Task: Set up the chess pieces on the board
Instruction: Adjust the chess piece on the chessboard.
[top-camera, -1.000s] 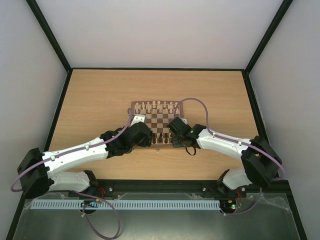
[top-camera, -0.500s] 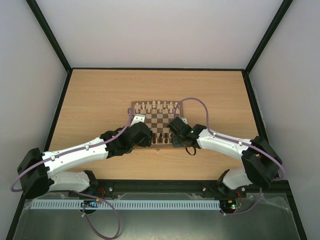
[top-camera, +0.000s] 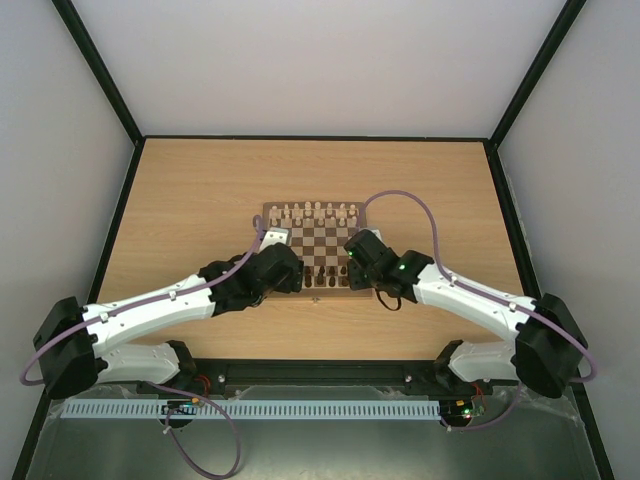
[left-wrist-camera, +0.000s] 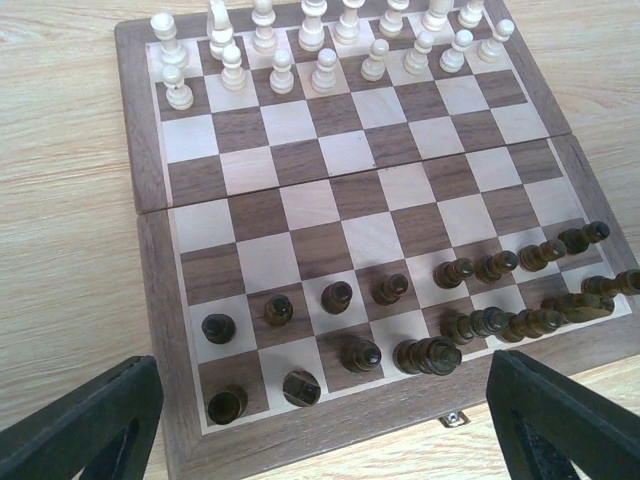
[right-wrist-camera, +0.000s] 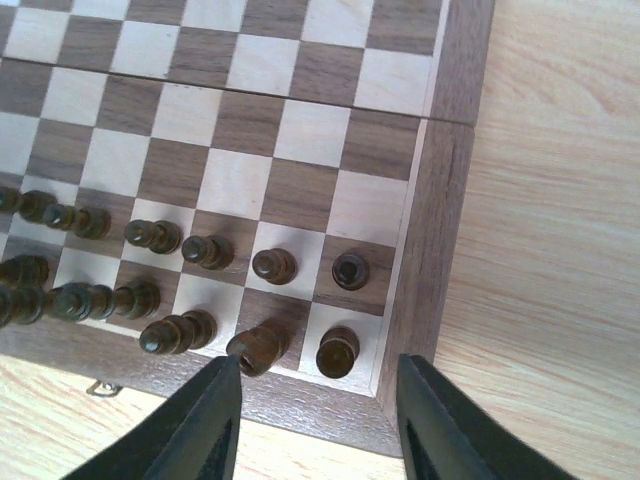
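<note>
Top view: board lies mid-tabletop, square to its edges. Both arms reach its near edge.

Left wrist: dark pieces fill the two near rows, running left to right. Cream pieces fill the far two. Left pincer gapes wide and holds nothing.

Right wrist: right pincer is released, its fingers apart over the near right corner and clear of the pieces. Most pieces appear upright, long axis vertical. One beside the corner piece looks tilted, or it may be camera angle.

Setup looks nearly done; at most some straightening is left.
</note>
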